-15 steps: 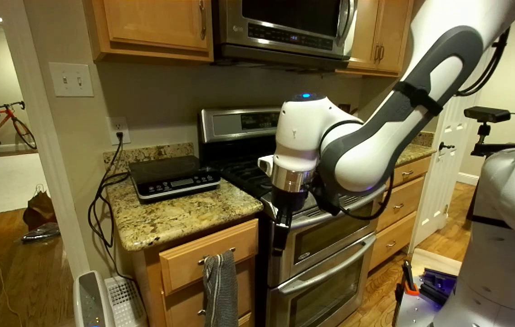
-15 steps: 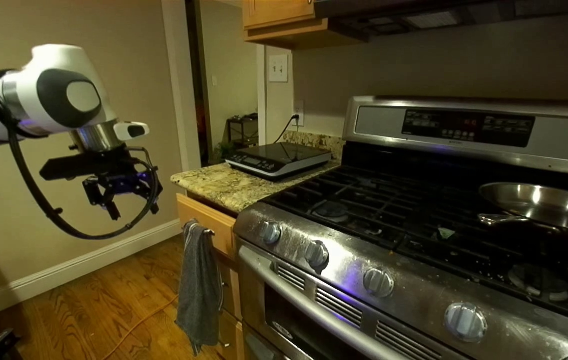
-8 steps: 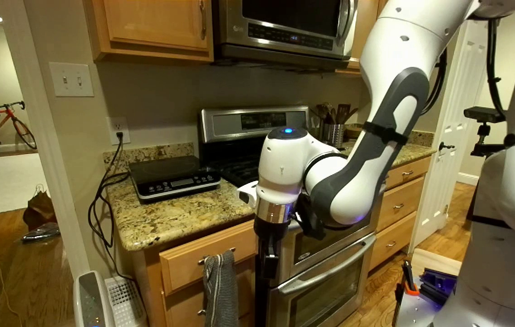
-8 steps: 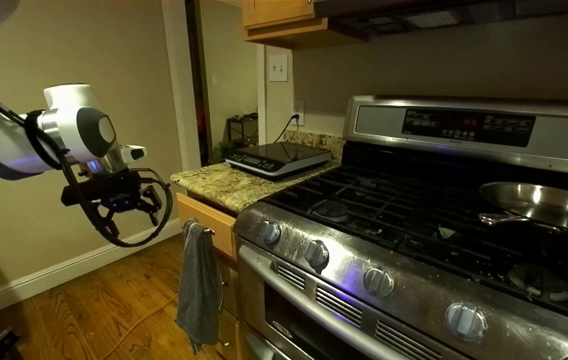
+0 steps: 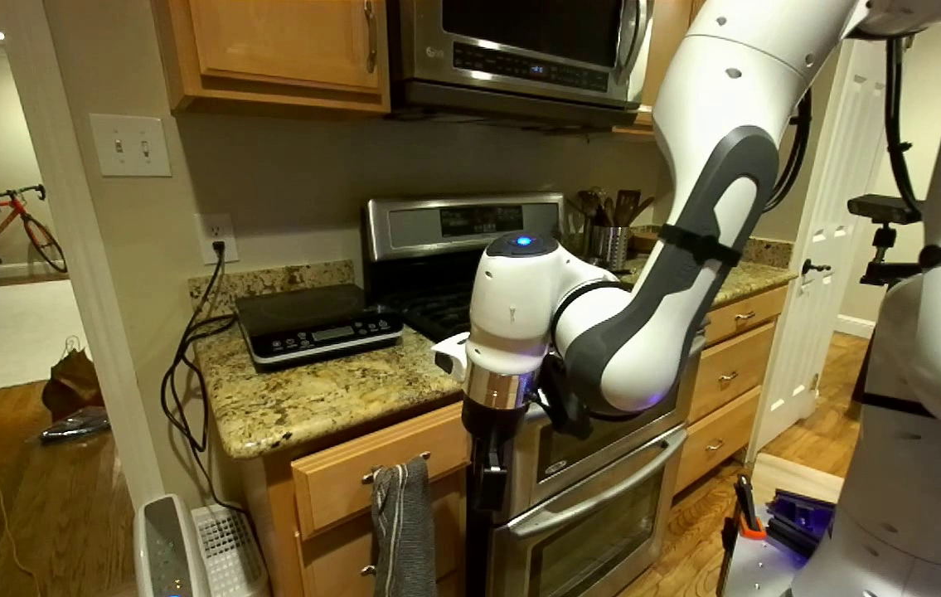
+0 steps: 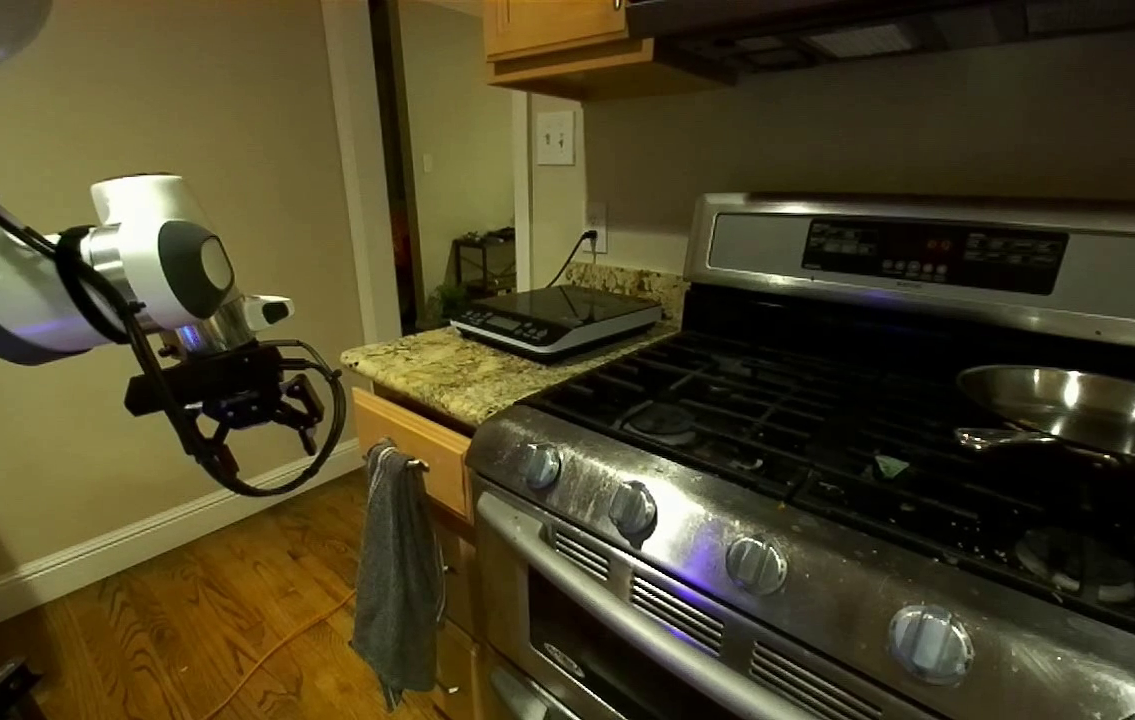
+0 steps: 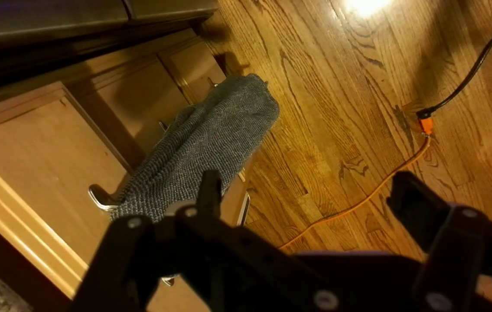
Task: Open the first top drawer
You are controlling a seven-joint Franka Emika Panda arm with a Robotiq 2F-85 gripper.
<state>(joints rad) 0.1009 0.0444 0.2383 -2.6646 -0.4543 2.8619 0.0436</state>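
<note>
The top drawer is a shallow oak drawer whose flat front shows in both exterior views [image 5: 333, 489] [image 6: 442, 470] and in the wrist view [image 7: 50, 160]. Its inside is not visible. I cannot tell whether it stands slightly out. A grey towel [image 5: 404, 531] hangs over its metal handle [image 7: 98, 197] and covers most of it. The towel also shows in the wrist view [image 7: 211, 134]. My gripper [image 6: 269, 455] is open, empty and pointing down, apart from the drawer. In the wrist view its fingers [image 7: 305, 180] are wide apart, with floor between them.
A granite counter [image 5: 329, 398] with a black cooktop [image 5: 317, 323] is above the drawer. The steel oven [image 5: 569, 489] stands right beside the drawer. A pan [image 6: 1097, 400] is on the stove. An orange cord [image 7: 358, 203] lies on the floor.
Since one second ago my gripper has come down, turned, and moved nearer to the towel and drawer. Over the last half second it has barely moved. The drawer and towel look unchanged.
</note>
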